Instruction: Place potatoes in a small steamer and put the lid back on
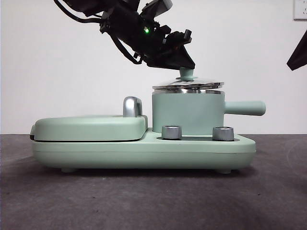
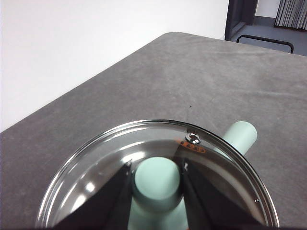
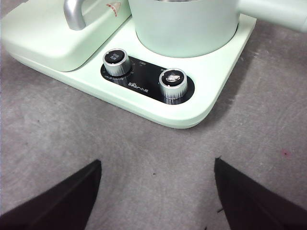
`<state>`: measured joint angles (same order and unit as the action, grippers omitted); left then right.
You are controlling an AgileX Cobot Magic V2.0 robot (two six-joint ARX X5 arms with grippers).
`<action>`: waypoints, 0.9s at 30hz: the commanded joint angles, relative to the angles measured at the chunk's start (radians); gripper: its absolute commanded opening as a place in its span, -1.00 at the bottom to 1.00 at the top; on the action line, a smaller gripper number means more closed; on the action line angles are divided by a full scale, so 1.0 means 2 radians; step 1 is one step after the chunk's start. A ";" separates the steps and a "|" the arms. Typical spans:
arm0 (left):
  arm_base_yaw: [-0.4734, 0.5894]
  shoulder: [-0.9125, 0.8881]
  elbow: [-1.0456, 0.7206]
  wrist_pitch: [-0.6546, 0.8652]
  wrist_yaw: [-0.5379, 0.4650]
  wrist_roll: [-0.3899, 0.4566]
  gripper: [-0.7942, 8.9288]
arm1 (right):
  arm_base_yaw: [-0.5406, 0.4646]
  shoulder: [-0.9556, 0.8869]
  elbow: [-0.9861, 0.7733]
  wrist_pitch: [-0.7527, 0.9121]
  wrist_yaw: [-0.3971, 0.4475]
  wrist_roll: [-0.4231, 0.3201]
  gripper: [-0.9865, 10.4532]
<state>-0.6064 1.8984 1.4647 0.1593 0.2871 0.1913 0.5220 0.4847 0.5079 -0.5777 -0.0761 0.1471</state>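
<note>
Left gripper clamps knob; lid rests on steamer, far right of base. Right gripper open, idle. Potato unseen. Risk: releasing with lid off-centre leaves 1 edge riding the rim.

- The lid is clear, glossy glass inside a shiny steel rim; its knob is smooth, matt mint.
- The steamer under the lid has a smooth, satin mint wall.
- The base below the steamer looks like smooth, pale green plastic.
- Two dials have ribbed, bright metal sides.
- The chrome handle beside the steamer is mirror-glossy.
- The table is grey, matt and slightly mottled.
- The left gripper has matt black jaws.
</note>
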 commanded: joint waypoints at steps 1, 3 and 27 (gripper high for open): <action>-0.004 -0.001 0.008 0.010 0.001 0.002 -0.81 | 0.003 0.002 0.001 0.002 0.000 0.005 -0.18; -0.004 -0.001 0.008 0.006 0.001 0.001 -0.81 | 0.003 0.002 0.001 0.002 0.000 0.005 -0.18; -0.004 0.010 0.008 -0.005 0.001 -0.001 -0.81 | 0.003 0.002 0.001 0.000 0.002 0.005 -0.18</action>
<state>-0.6064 1.8992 1.4631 0.1364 0.2878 0.1909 0.5220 0.4847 0.5079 -0.5816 -0.0750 0.1471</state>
